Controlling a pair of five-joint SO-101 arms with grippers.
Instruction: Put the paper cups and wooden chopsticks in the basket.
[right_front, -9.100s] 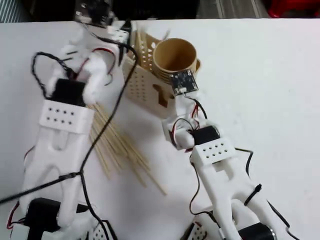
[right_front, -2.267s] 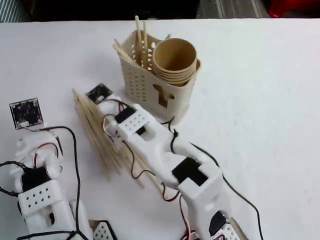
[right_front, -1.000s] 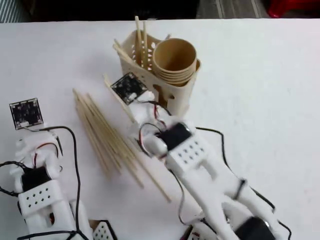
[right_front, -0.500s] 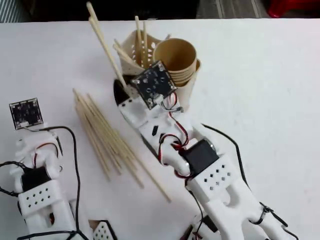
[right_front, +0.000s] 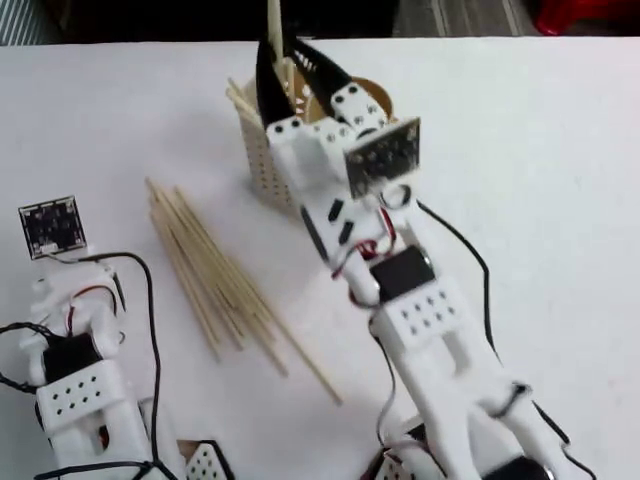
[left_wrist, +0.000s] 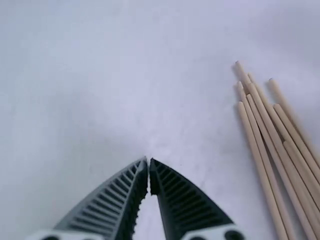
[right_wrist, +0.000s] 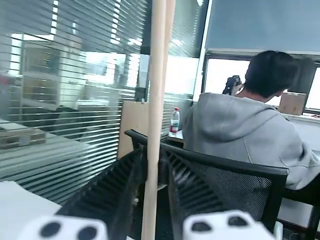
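White worktop (right_front: 560, 150): right claw (right_front: 282, 58), clamped on upright chopsticks (right_wrist: 159, 75), has swung from the loose pile (right_front: 215, 270) to over the basket (right_front: 262, 165); release looks next. Idle left claw (left_wrist: 148, 175) pressed together, near pile.

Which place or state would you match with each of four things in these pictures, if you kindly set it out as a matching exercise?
Things:
1. right gripper
2. left gripper
3. loose chopsticks
4. paper cups

Places or states:
A. inside the basket
B. lying on the table
C. shut, holding nothing
D. shut on held chopsticks, above the basket

Pairs: 1-D, 2-C, 3-B, 4-A.
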